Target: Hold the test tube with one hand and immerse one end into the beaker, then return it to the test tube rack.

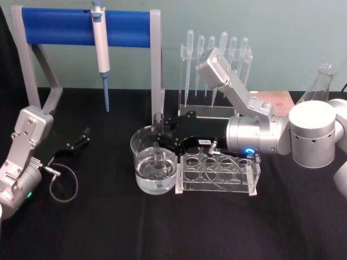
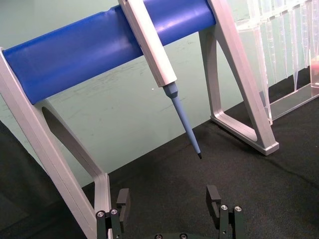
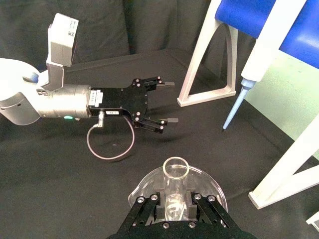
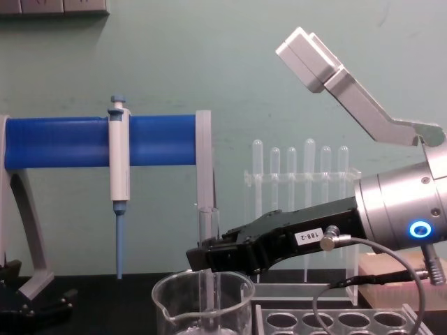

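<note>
The test tube (image 1: 158,124) is showing as a long clear glass cylinder with an open round rim, far narrower than the beaker (image 1: 136,147) around it. It is standing upright. In the chest view its long axis is running from 12 o'clock to 6 o'clock, with the rim (image 4: 208,211) pointing up and the closed end pointing down into the beaker (image 4: 167,296). In the head view the lower end appears to be dipping into the water there.

The right gripper (image 1: 161,142) is reaching in from 3 o'clock and pinching the tube in its upper half, just above the beaker's rim. Its black fingers (image 3: 149,205) are pressing on both sides of the glass (image 3: 175,186).

The beaker is sitting on the black table (image 1: 108,227), touching or just beside the clear rack (image 1: 217,174) at the rack's 9 o'clock.

The left gripper (image 3: 171,102) is resting well apart at the beaker's 9 o'clock, with its fingers (image 2: 214,196) spread wide and holding nothing. A blue-tipped pipettor (image 1: 101,43) is hanging at 11 o'clock.
</note>
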